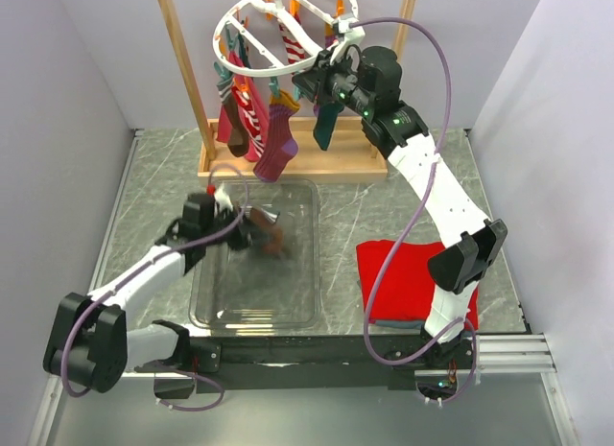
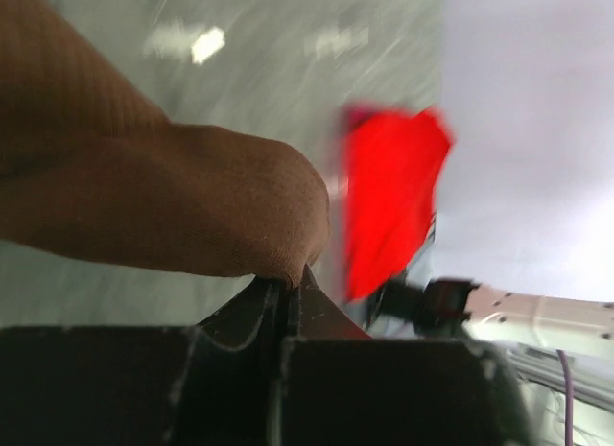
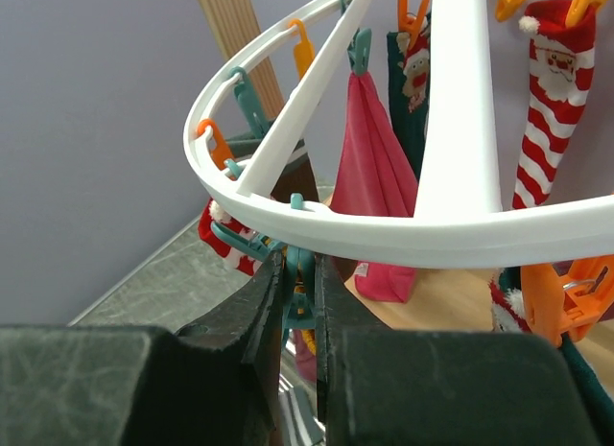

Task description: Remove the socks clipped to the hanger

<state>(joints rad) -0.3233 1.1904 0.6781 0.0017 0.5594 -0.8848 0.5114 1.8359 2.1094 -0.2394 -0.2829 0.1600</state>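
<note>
Two jobs are split between the arms, and the coming move belongs to the lower one. The right gripper [image 3: 299, 273] is raised to the white ring of the hanger [image 3: 432, 235], its fingers drawn narrow against either side of a teal clip [image 3: 299, 302] that hangs just under the ring. That clip holds no sock now, so no cloth hangs from it below the fingers. From above, the dark teal sock [image 1: 326, 125] hangs just under this gripper, the magenta-purple sock [image 1: 278, 144] a little further to the left, and the red-and-white striped sock [image 1: 251, 115] beyond that. The left gripper [image 2: 288, 285] is low over the clear bin [image 1: 317, 259], well apart from the hanger, and clamped on a brown sock [image 2: 144, 197] that bulges out past its fingertips (so it has no free fingers just now). As I judge it, the right arm is the only one placed to free the next sock, but the clip it squeezes now is already empty, so no sock would fall from it.
</note>
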